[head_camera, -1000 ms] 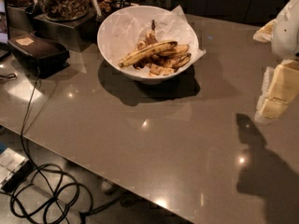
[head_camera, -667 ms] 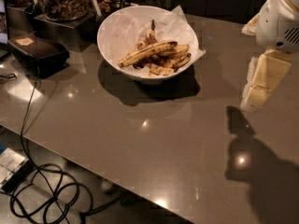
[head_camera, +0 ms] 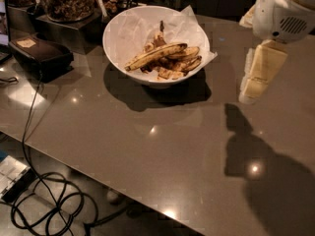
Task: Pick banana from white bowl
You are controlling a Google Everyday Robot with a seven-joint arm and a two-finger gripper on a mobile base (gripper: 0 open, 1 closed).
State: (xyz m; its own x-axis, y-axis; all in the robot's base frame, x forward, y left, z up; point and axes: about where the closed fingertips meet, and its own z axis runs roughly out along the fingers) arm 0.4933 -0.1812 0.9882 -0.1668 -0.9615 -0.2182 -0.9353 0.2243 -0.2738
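The white bowl (head_camera: 112, 56), lined with crinkled white paper, stands at the back middle of the grey-brown counter. In it lie several brown-blotched bananas. The banana (head_camera: 155, 55), long, slim and streaked with brown, lies on top of them, running from lower left to upper right. My gripper (head_camera: 249, 95) hangs from the white arm at the right. It points down above the counter, to the right of the bowl and apart from it. It holds nothing that I can see.
A black box (head_camera: 42, 54) with a cable sits on the counter left of the bowl. Jars of nuts (head_camera: 64, 1) stand on a tray behind it. The counter's front edge (head_camera: 98, 167) runs diagonally. Cables (head_camera: 44, 208) lie on the floor below.
My arm and gripper have moved left, closer to the bowl, and stand a little higher in view. The bowl and bananas have not moved.
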